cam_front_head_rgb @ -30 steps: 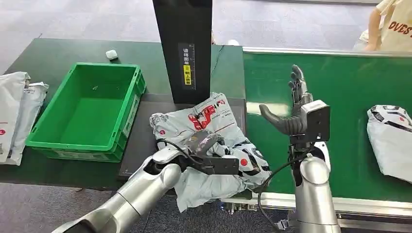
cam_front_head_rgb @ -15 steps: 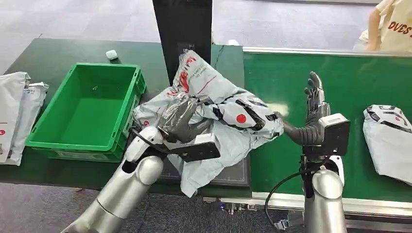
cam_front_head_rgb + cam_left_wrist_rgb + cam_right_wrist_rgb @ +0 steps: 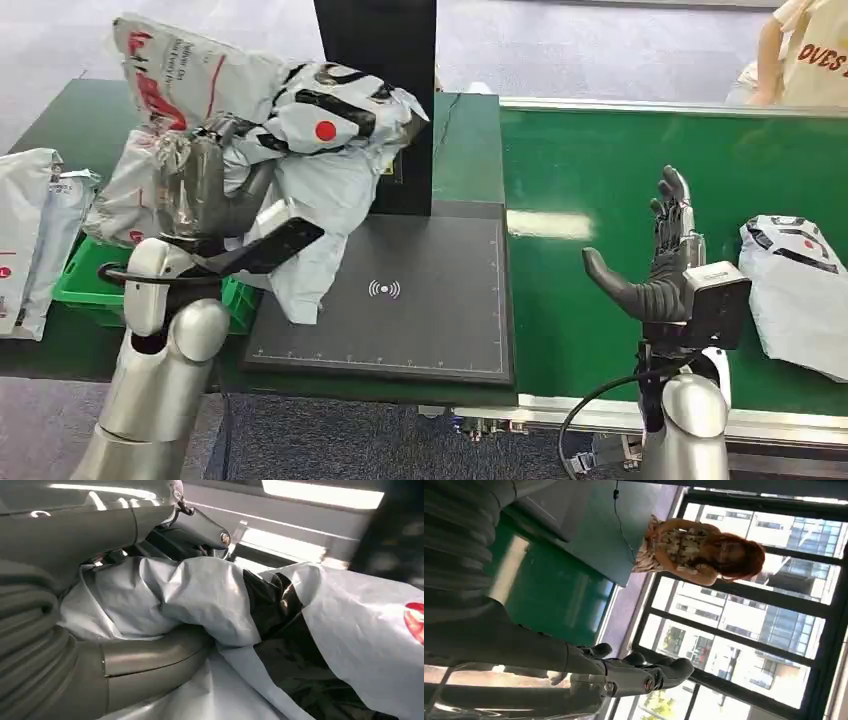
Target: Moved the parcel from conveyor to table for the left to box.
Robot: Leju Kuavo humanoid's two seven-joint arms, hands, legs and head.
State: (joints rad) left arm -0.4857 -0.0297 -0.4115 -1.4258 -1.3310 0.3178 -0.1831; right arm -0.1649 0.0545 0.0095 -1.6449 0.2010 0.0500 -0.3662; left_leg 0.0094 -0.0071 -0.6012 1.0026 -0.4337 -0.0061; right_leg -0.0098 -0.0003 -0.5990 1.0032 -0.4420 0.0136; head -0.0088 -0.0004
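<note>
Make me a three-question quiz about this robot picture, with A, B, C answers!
1. Where is the held parcel?
A. over the green crate
B. on the conveyor
C. on the floor

2. What colour is the conveyor belt?
A. red
B. green
C. yellow

3. How is the right hand?
A. holding a parcel
B. open and empty
C. pressing the scanner pad

Answers: 1 A, the left hand grips it above the crate. 2 B, its surface is green. 3 B, its fingers are spread with nothing in them.

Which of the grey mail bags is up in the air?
The crumpled parcel gripped by the left hand above the green box. The conveyor's bag and the table-edge bags lie flat.
</note>
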